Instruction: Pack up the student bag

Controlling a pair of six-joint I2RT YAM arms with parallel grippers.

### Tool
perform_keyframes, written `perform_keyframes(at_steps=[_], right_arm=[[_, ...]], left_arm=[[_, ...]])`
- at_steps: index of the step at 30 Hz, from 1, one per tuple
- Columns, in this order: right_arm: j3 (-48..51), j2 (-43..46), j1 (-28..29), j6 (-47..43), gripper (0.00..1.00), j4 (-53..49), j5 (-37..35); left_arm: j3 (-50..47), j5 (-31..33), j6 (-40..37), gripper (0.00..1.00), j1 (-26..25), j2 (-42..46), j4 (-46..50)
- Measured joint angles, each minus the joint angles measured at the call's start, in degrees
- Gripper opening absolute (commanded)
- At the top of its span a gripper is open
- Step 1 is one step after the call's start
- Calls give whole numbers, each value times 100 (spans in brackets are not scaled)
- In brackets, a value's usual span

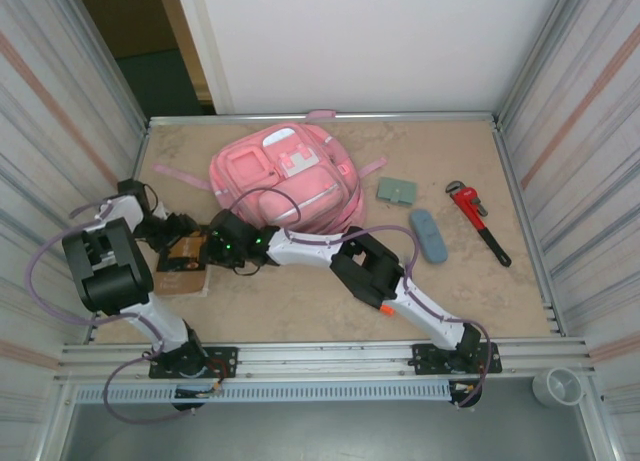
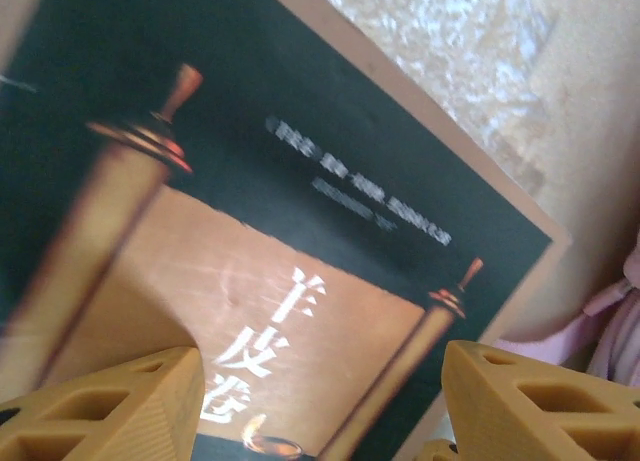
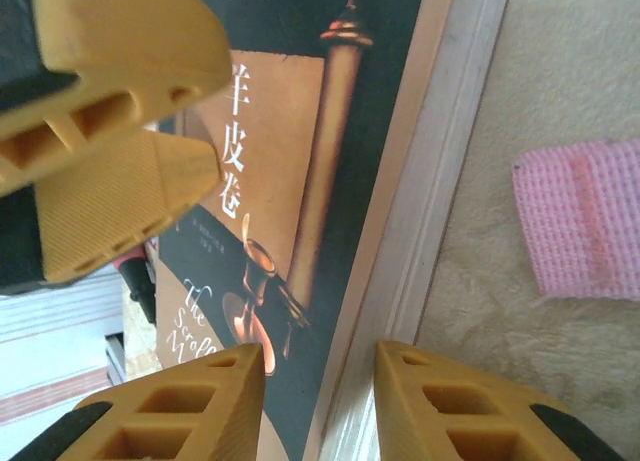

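Black-and-white arms both bend toward the left edge of the table point(image 1: 400, 291), over a dark book point(image 1: 183, 253). Above its cover the left gripper point(image 2: 320, 381) hangs part open, holding nothing. The right gripper point(image 3: 320, 366) straddles the book's edge with narrow-set jaws, not clamped. The pink bag point(image 1: 285, 181) lies flat, pockets up, at mid back edge.

Red pipe wrench point(image 1: 481, 225), tape roll point(image 1: 557, 386)
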State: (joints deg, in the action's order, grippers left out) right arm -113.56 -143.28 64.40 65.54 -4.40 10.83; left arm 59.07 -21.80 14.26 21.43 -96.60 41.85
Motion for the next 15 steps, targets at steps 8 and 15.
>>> perform_keyframes(at_steps=[8, 15], right_arm=[[-442, -149, -83, -170, 19, -267, -256], [-654, -319, -94, -334, 21, -557, -505]], left_arm=[[-313, -404, 133, 63, -131, 389, -59], [-413, -212, 243, 69, -131, 785, -96]])
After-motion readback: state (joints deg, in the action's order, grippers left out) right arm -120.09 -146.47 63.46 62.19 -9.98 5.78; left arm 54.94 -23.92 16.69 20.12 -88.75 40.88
